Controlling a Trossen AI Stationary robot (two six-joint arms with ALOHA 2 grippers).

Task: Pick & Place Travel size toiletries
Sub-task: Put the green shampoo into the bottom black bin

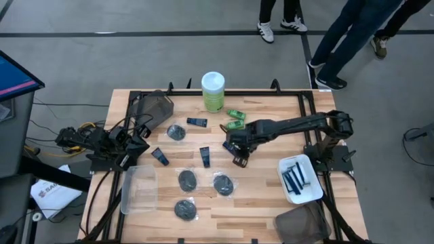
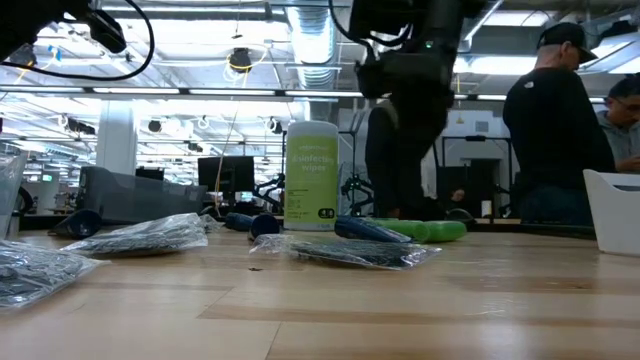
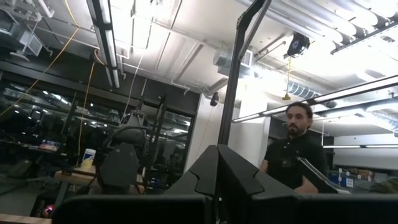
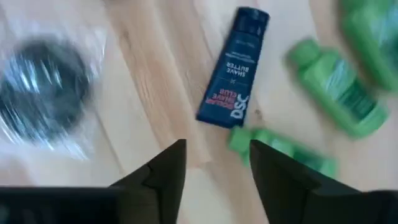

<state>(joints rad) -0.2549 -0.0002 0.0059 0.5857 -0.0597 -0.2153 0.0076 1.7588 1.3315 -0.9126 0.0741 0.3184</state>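
My right gripper [image 1: 232, 145] [image 4: 214, 168] hangs open over the table's middle, pointing down, with only bare wood between its fingers. Below it lie a navy tube [image 4: 235, 68], three green bottles [image 4: 339, 87] [image 4: 373, 31] [image 4: 280, 149] and a black disc in clear wrap [image 4: 43, 87], all flat on the wood. The bottle nearest one finger lies beside it, not between the two. More tubes [image 1: 196, 122] [image 1: 159, 156] and discs [image 1: 187, 179] [image 1: 185, 209] are spread over the table's left half. My left gripper [image 1: 132, 146] [image 3: 217, 171] waits shut at the left edge, tipped upward.
A tall green canister [image 1: 213, 91] with a white lid stands at the far edge. A white tray [image 1: 308, 193] with blue razors sits near right, a clear tray [image 1: 139, 190] near left. Dark bins stand at far left [image 1: 159, 107] and the near right corner [image 1: 302, 227]. People stand beyond the table.
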